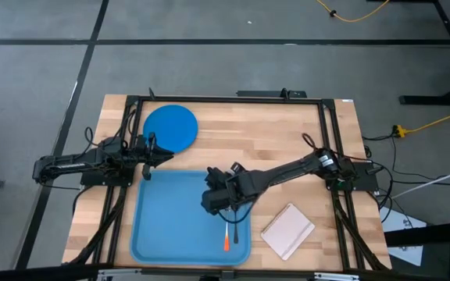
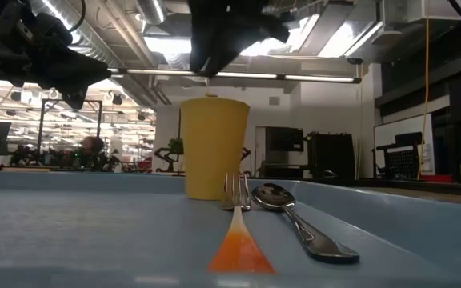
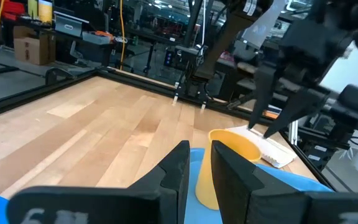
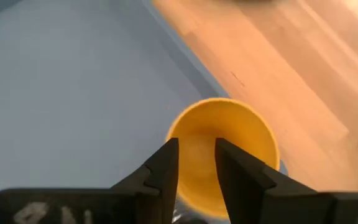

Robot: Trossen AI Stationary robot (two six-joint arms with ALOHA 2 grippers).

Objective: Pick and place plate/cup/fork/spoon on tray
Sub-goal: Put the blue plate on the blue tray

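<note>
I count one cup (image 2: 214,147), fork (image 2: 237,226) and spoon (image 2: 298,218) on the tray (image 1: 170,226); one plate (image 1: 170,127) beyond it. My right tool (image 4: 196,163) hangs narrow above the cup; left tool (image 1: 161,153), narrow, beside the plate. Only the low view shows the spoon in full.

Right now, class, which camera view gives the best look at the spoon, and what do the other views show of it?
The low view: the spoon lies in full on the tray, beside the fork, in front of the cup. The high view shows only a dark sliver by the fork. Neither wrist view shows it clearly.
</note>
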